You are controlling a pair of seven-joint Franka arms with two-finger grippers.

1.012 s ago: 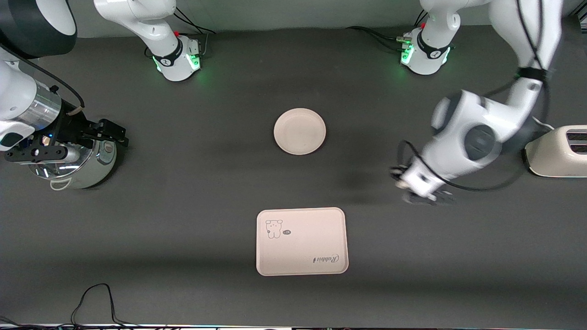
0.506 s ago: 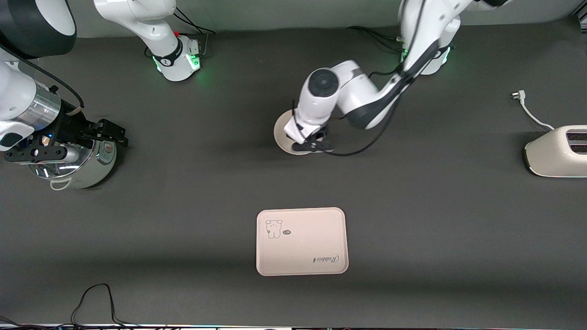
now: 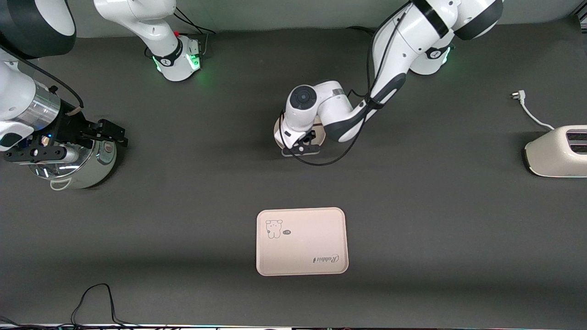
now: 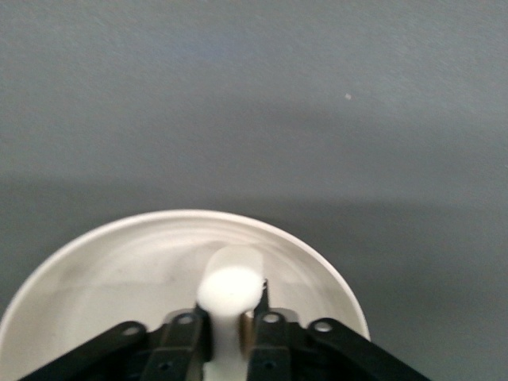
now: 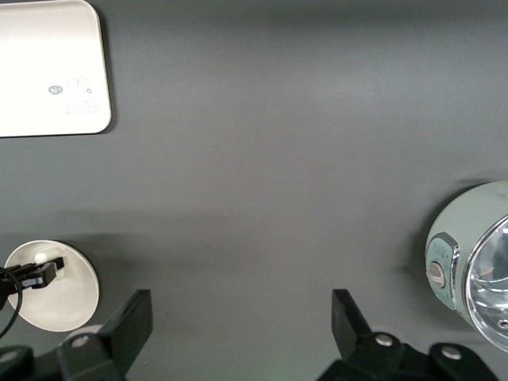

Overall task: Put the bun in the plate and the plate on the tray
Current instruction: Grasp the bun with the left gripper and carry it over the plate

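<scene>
The round cream plate (image 3: 277, 133) sits mid-table, mostly hidden in the front view by the left arm. My left gripper (image 3: 300, 149) hangs just over it, opening to let go of the small off-white bun (image 4: 230, 287). In the left wrist view the bun sits between the black fingers, over the plate's bowl (image 4: 119, 270). The cream-pink tray (image 3: 301, 241) with the bear drawing lies nearer to the front camera than the plate. My right gripper (image 3: 69, 143) is open and empty and waits over the kettle at the right arm's end. The right wrist view shows the plate (image 5: 71, 298) and the tray (image 5: 48, 71).
A shiny kettle (image 3: 78, 169) stands at the right arm's end of the table. A cream toaster (image 3: 557, 151) with a loose white plug cord (image 3: 527, 110) stands at the left arm's end. A black cable (image 3: 96, 298) lies along the table's near edge.
My left arm has swung from near the toaster to over the plate, carrying the bun, and has settled over the plate. The right arm has not moved.
</scene>
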